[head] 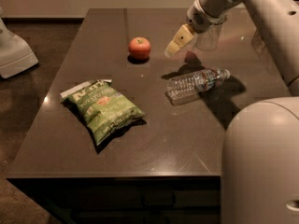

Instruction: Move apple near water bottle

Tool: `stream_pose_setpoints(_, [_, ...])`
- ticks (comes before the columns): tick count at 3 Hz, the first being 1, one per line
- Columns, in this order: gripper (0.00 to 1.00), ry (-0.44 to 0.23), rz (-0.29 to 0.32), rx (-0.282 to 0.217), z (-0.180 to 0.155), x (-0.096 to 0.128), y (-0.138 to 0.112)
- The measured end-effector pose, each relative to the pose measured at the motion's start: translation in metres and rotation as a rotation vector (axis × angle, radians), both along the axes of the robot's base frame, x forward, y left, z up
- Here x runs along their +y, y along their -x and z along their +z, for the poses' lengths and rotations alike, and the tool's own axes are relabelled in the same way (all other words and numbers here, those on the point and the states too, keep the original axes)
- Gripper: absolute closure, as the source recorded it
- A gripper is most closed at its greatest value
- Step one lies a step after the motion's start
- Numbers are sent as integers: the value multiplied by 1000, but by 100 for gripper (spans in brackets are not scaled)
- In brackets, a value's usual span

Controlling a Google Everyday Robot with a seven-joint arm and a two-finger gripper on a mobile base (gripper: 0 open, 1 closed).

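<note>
The red-orange apple (139, 47) sits upright on the dark table (154, 139), toward the back middle. The clear water bottle (196, 84) lies on its side to the right of the apple, its white cap pointing right. My gripper (178, 41) hangs above the table just right of the apple and behind the bottle, with its pale fingertips pointing down-left toward the apple. It holds nothing that I can see.
A green chip bag (103, 108) lies at the front left of the table. A tall clear cup (209, 35) stands at the back, behind the gripper. My arm (261, 139) fills the right side of the view. A white object (14, 55) sits on the floor at left.
</note>
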State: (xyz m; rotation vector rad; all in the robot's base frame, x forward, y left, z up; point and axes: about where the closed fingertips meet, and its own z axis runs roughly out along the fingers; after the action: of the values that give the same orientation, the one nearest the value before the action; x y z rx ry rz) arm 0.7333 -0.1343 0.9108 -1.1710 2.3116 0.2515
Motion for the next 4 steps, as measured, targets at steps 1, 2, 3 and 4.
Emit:
stream_pose_setpoints(1, [0, -24, 14, -18, -12, 38, -10])
stream_pose_setpoints(2, [0, -37, 52, -10, -25, 73, -14])
stream_pose_setpoints(3, [0, -43, 96, -2, -33, 104, -14])
stream_pose_setpoints(4, [0, -42, 131, -1, -35, 127, -17])
